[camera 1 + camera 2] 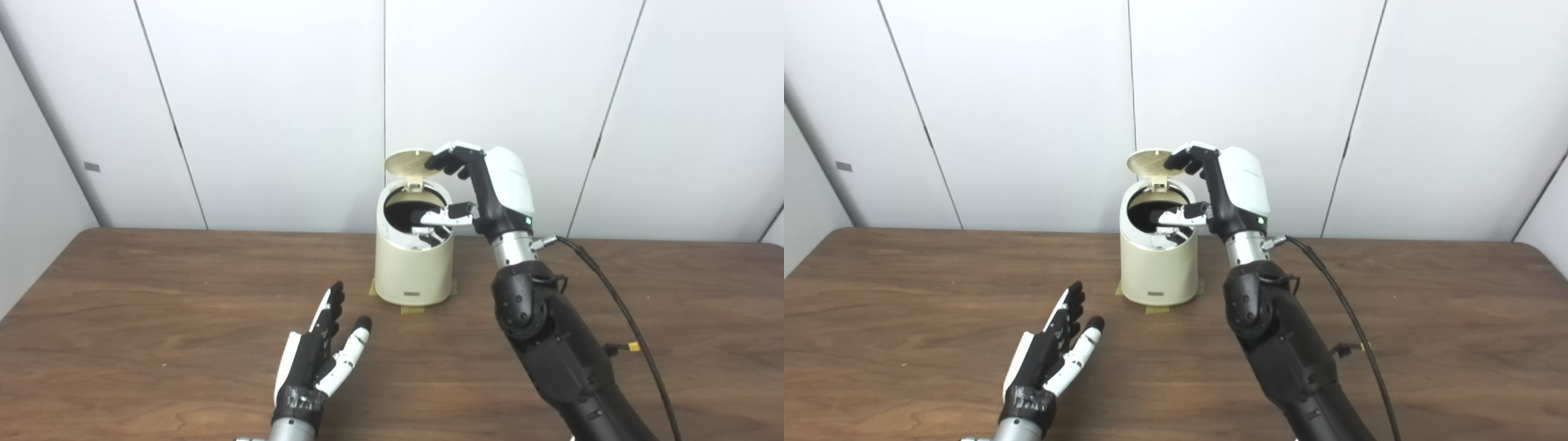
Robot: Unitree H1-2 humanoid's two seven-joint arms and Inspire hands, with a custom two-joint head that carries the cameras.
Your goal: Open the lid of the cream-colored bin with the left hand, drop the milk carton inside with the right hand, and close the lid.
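The cream-colored bin (413, 269) stands at the middle back of the table, its round lid (407, 162) tipped up on its rear hinge and the dark opening exposed. My right hand (490, 184) hovers at the bin's right rim, with its fingertips (442, 160) against the raised lid's edge and its thumb reaching over the opening. It holds nothing. My left hand (318, 361) hovers low near the table's front, palm inward, fingers spread and empty, well short of the bin. No milk carton shows outside the bin; a white glint inside the opening is unclear.
The bin sits on tape marks (411, 309) on the wooden table (153, 294). A black cable (618, 306) runs from my right wrist down the right side. White wall panels (275, 92) stand close behind the bin.
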